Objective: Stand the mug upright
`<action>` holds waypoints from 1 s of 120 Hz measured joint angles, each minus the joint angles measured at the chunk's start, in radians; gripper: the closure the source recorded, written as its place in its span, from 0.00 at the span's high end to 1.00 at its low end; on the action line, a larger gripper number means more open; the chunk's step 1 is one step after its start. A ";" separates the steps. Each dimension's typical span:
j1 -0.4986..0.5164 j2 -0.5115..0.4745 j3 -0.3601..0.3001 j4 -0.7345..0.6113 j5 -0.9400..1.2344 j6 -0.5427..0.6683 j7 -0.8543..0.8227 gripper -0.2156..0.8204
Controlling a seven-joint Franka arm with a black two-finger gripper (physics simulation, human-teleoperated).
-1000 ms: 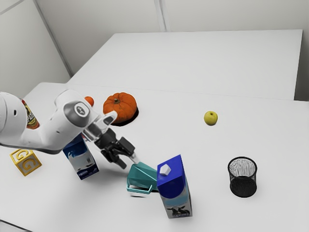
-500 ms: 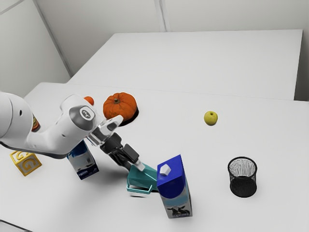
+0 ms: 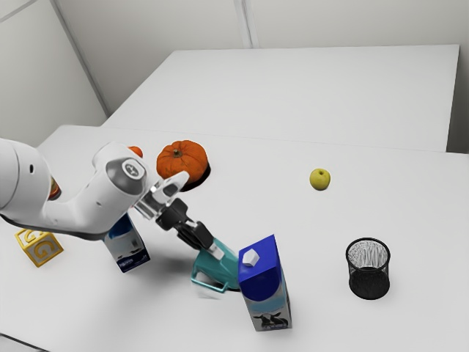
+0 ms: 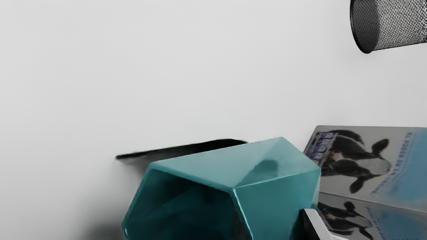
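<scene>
One wall of the glossy teal, faceted mug (image 4: 200, 166) is pinched in your claw (image 3: 211, 252); you have yet to turn the tilted mug upright.

Orange pumpkin (image 3: 182, 161); yellow fruit (image 3: 319, 179); mesh bin (image 3: 368, 282), upright; blue-topped carton (image 3: 261, 280), upright; lettered block (image 3: 41, 249).
</scene>
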 joint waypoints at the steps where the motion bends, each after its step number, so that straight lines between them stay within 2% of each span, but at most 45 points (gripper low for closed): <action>1: 0.000 -0.002 -0.001 0.000 0.000 -0.001 0.001 0.17; 20: -0.010 -0.028 -0.028 0.001 -0.004 -0.008 0.015 0.08; 60: 0.003 -0.069 -0.073 0.029 0.036 -0.002 0.024 0.05; 94: 0.008 -0.074 -0.075 0.134 0.424 0.026 -0.073 0.04; 120: 0.030 -0.067 -0.076 0.147 0.678 0.057 -0.196 0.04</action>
